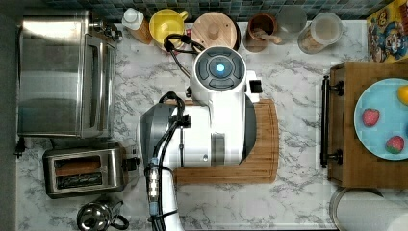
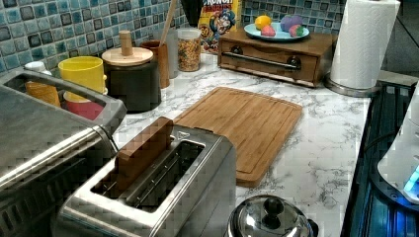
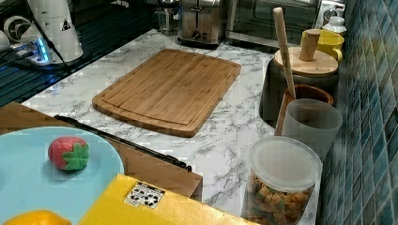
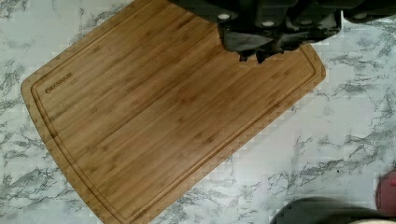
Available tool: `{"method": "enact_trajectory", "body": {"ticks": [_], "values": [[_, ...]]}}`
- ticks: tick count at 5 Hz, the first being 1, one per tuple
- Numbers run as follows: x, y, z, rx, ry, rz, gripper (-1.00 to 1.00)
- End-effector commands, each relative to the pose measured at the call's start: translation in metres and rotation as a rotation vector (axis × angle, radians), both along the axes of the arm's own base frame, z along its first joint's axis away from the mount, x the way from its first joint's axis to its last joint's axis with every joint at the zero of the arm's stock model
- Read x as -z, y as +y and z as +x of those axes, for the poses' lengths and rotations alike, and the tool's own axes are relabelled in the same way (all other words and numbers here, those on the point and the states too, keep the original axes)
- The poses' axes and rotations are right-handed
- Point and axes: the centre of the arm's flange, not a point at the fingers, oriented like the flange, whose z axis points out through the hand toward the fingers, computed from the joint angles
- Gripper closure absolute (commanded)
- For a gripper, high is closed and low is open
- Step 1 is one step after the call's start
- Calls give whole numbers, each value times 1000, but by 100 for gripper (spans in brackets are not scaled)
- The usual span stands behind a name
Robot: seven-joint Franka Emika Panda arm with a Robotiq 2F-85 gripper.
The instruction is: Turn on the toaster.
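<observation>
Toaster (image 1: 85, 171) sits at the top view's lower left on the marble tabletop (image 1: 298, 197), just below the toaster oven (image 1: 62, 72), kettle (image 1: 98, 216) close by; brown slice stands in one slot. Black lever (image 1: 131, 162) on the end facing the cutting board (image 1: 262, 144)

Gripper (image 4: 254, 55) hangs above the cutting board, well apart from the toaster; jaws look nearly closed, holding nothing

Risks, judged:
- arm approach crowded by toaster oven and kettle; sideways sweep could clip kettle
- off-centre push on lever may slide the toaster instead of latching it
- cable (image 1: 163, 144) could snag
</observation>
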Motion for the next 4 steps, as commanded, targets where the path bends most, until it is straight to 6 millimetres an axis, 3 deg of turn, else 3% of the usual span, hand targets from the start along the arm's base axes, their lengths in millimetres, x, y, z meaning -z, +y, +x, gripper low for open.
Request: {"method": "enact_trajectory", "body": {"ticks": [1,4], "values": [[-1,2,1,-24,-7,2,100],[-10,83,-25,-346,-104,83,100]]}}
